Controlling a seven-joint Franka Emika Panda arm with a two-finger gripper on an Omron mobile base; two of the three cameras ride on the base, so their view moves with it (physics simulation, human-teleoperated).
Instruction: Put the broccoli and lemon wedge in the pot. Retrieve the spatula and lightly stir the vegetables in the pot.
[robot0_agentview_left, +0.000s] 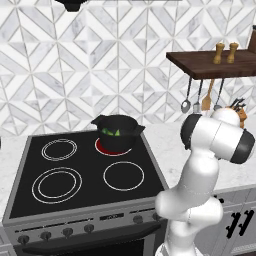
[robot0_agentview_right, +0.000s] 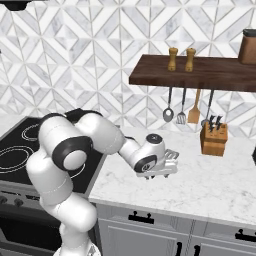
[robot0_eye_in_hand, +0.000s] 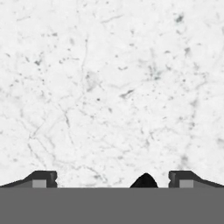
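The black pot (robot0_agentview_left: 118, 132) stands on the red-glowing back right burner of the stove (robot0_agentview_left: 30, 200). Small green vegetables (robot0_agentview_left: 111, 132) lie inside it; I cannot tell the broccoli from the lemon wedge there. The light-grey spatula (robot0_agentview_right: 181, 118) hangs under the wooden shelf (robot0_agentview_right: 200, 72), between a round metal spoon (robot0_agentview_right: 168, 115) and a wooden-handled utensil (robot0_agentview_right: 194, 113). My gripper (robot0_agentview_right: 161, 174) points down just over the marble counter (robot0_agentview_right: 200, 185), right of the stove and below-left of the spatula. In the hand view the gripper (robot0_eye_in_hand: 113, 179) is open, with the tip of a black object showing between the fingertips (robot0_eye_in_hand: 43, 178), over the marble.
A knife block (robot0_agentview_right: 214, 138) stands on the counter under the shelf's right part. Two wooden shakers (robot0_agentview_right: 181, 59) sit on the shelf. The tiled wall is behind. Cabinet fronts with dark handles (robot0_agentview_right: 141, 218) run below the counter.
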